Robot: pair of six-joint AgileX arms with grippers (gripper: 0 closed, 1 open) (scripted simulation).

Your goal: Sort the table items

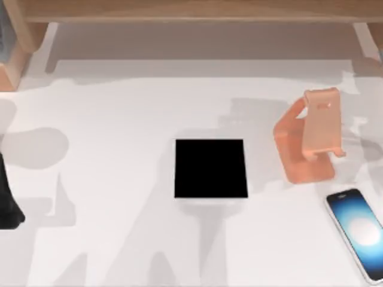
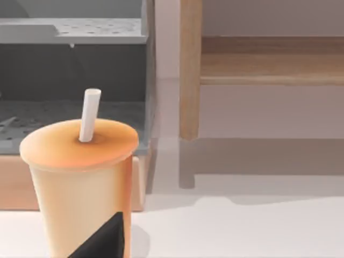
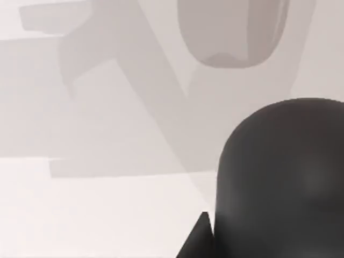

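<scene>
A dark grey rounded mouse point(image 3: 279, 177) looms very close in the right wrist view. Its oval shadow lies apart from it on the white table, so it hangs above the surface. My right gripper point(image 3: 200, 242) shows as a dark tip beside it and is shut on the mouse. The smartphone point(image 1: 358, 230) lies flat at the table's right front edge, its blue-white screen facing up. My left arm point(image 1: 9, 197) is parked at the table's far left edge. A dark part of my left gripper point(image 2: 107, 241) shows in front of an orange cup.
A black square mat point(image 1: 210, 168) lies at the table's middle. An orange phone stand point(image 1: 311, 137) stands behind the smartphone. An orange cup with a white straw point(image 2: 80, 177) stands before a grey rack point(image 2: 75, 64). A wooden shelf point(image 1: 191, 9) runs along the back.
</scene>
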